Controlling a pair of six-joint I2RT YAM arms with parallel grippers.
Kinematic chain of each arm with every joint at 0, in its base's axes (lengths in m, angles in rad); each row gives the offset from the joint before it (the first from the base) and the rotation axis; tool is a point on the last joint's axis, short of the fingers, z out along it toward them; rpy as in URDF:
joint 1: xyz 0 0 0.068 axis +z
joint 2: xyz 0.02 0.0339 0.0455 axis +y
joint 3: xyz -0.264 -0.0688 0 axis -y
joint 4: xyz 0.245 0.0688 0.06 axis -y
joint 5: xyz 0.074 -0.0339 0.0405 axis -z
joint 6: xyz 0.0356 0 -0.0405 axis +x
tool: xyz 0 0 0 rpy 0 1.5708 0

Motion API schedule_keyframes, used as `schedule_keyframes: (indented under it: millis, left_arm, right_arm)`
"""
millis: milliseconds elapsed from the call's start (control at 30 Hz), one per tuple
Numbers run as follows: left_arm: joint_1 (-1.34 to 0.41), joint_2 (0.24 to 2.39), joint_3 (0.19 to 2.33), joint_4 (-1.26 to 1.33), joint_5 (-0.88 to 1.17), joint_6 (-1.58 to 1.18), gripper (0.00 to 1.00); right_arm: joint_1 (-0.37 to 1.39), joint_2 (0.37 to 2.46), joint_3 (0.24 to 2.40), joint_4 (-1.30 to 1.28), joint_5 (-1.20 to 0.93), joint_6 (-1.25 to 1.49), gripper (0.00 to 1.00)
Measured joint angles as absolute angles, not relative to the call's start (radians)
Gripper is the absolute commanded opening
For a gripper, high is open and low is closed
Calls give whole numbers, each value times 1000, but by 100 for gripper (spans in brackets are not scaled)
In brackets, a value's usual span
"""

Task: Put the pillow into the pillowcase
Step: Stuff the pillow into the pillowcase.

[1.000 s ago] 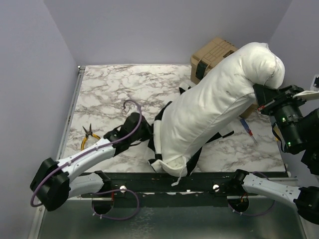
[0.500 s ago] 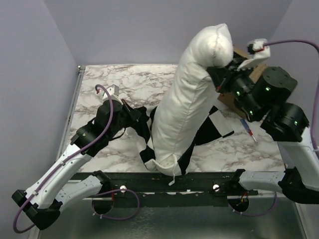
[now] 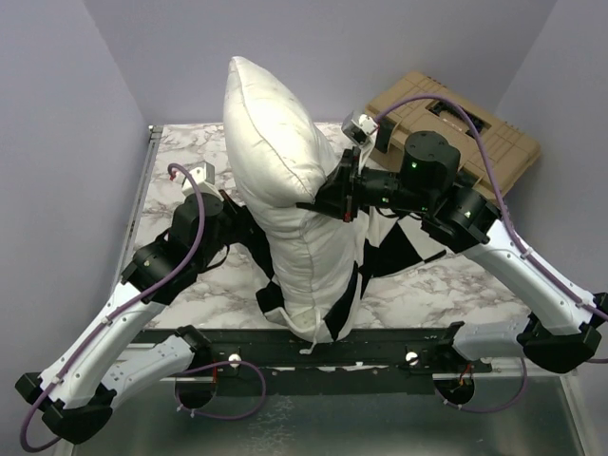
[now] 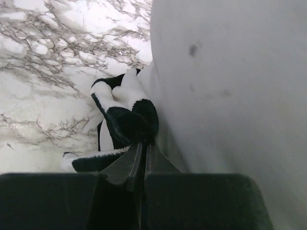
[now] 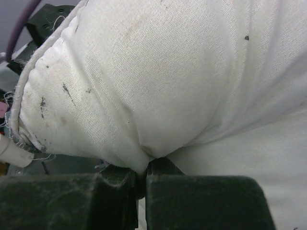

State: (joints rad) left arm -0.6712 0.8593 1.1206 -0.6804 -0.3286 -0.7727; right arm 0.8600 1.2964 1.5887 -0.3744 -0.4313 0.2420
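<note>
The white pillow (image 3: 285, 180) stands nearly upright at the table's middle, its top corner leaning left. Its lower end sits inside the black-and-white checked pillowcase (image 3: 391, 249), which bunches around its base near the front edge. My right gripper (image 3: 330, 199) is shut on a pinch of the pillow (image 5: 168, 72) fabric at mid-height, seen up close at the right gripper (image 5: 144, 165). My left gripper (image 4: 143, 144) is shut on a bunched fold of the pillowcase (image 4: 127, 120), pressed against the pillow (image 4: 230, 96) on its left side. In the top view the left gripper (image 3: 249, 226) sits beside the pillow.
A tan hard case (image 3: 475, 123) lies at the back right corner. The marble table (image 3: 180, 171) shows to the left of the pillow. A black rail (image 3: 323, 347) runs along the near edge, with walls close on three sides.
The right arm has swung the pillow's top from the far right over to the left, standing it upright. The left arm has risen and moved in beside the pillow with the pillowcase edge.
</note>
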Motion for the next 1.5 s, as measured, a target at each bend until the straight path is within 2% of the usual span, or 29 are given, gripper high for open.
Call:
schedule_keyframes:
  millis: [133,367,467,633,800,867,900,1033,1100,1167,1233,1500]
  left_arm:
    - [-669,819,1082,-671,-336,-792,0]
    - [-669,848,1117,-633,-327,-802,0]
    - [-667,840,1065,-560,-313,-856,0]
    - [-659,753,823,-384,-291,-1035,0]
    - [-656,639,691,-338,-311,-1157,0]
    - [-656,569,648,-347,-339,-1201,0]
    - [-656,541,631,-356,-348,-1219,0]
    - [-657,432,556,-405,-385,-1318,0]
    - [-657,378,521,-421,-400,-1354,0]
    - [-657,333,487,-439,-414,-1390,0]
    - [-657,283,435,-449,-422,-1420,0]
    - [-657,110,287,-508,-463,-1457,0]
  right_arm:
    - [863,1264,1565,-378,-520,253,0]
    - [863,1309,1590,-388,-518,262,3]
    - [863,1423,1724,-420,-533,260,3]
    - [870,1695,2028,-513,-573,241,2]
    - [912,1857,2122,-603,-574,221,4]
    - [929,1892,2131,-623,-573,218,12]
    - [937,1906,2142,-635,-572,216,22]
    - [966,1926,2159,-690,-548,234,74]
    - [972,1891,2115,-699,-496,258,89]
    - [972,1824,2049,-705,-424,286,96]
    - [966,1732,1985,-712,-347,320,99]
    - [888,1275,1647,-807,-83,455,100]
